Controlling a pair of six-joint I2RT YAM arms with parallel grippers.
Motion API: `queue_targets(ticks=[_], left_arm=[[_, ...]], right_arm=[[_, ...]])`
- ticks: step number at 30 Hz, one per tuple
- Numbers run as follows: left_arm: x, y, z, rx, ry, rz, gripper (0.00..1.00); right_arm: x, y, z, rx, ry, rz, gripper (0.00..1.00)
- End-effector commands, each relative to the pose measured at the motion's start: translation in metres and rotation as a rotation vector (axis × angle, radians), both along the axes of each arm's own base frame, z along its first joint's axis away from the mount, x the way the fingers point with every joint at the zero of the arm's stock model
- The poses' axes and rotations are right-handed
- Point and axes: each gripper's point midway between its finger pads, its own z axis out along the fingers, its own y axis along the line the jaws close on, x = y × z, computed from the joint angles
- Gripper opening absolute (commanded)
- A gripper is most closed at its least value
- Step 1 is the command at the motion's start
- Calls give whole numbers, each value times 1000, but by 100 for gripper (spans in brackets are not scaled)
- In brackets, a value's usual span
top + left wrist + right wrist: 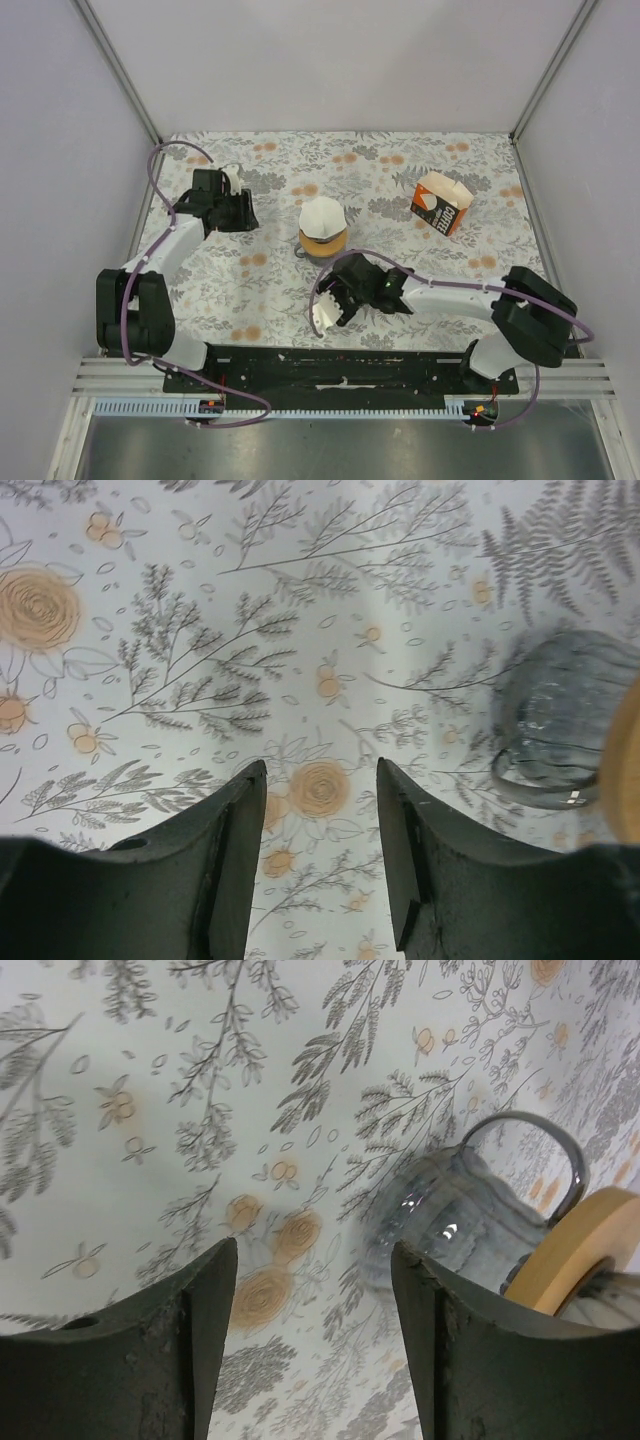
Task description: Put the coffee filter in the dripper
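Both open and empty, the left gripper (320, 780) stands well off and the right gripper (312, 1260) near the central dripper (325, 241), coffee filter (322, 215) seated in its top; a straight, slow retreat looks wisest.

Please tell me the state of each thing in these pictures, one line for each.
filter: sitting in the dripper, top above the rim.
dripper: upright, holding the filter.
carton: apart from the dripper, touched by no gripper.
left gripper: open, empty.
right gripper: open, empty.
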Motion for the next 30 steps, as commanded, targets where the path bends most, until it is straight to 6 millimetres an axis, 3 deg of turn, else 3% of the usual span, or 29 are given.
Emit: queue_targets(ticks=[1, 9, 10, 12, 17, 20, 21, 24, 28, 30], left_arm=[[23, 30, 6, 98, -191, 19, 55], [18, 61, -27, 218, -222, 80, 55], [19, 66, -29, 237, -219, 100, 55], [20, 76, -31, 273, -207, 136, 55], [20, 83, -40, 263, -151, 151, 54], [20, 83, -40, 236, -150, 149, 55], [20, 96, -39, 237, -153, 182, 55], [19, 102, -41, 252, -162, 192, 55], [19, 106, -45, 264, -168, 204, 56], [19, 105, -46, 262, -165, 204, 55]], right_arm=[[-27, -29, -1, 0, 103, -64, 72], [-42, -73, 12, 85, 210, -235, 84], [-38, -79, 14, 111, 222, -274, 85], [-24, -93, 19, 159, 221, -381, 98], [24, -125, 40, 273, 131, -723, 98], [31, -136, 48, 382, 146, -824, 98], [32, -139, 49, 427, 146, -855, 98], [37, -151, 57, 567, 145, -935, 98], [49, -182, 68, 716, 142, -1100, 98], [60, -196, 82, 820, 117, -1162, 98]])
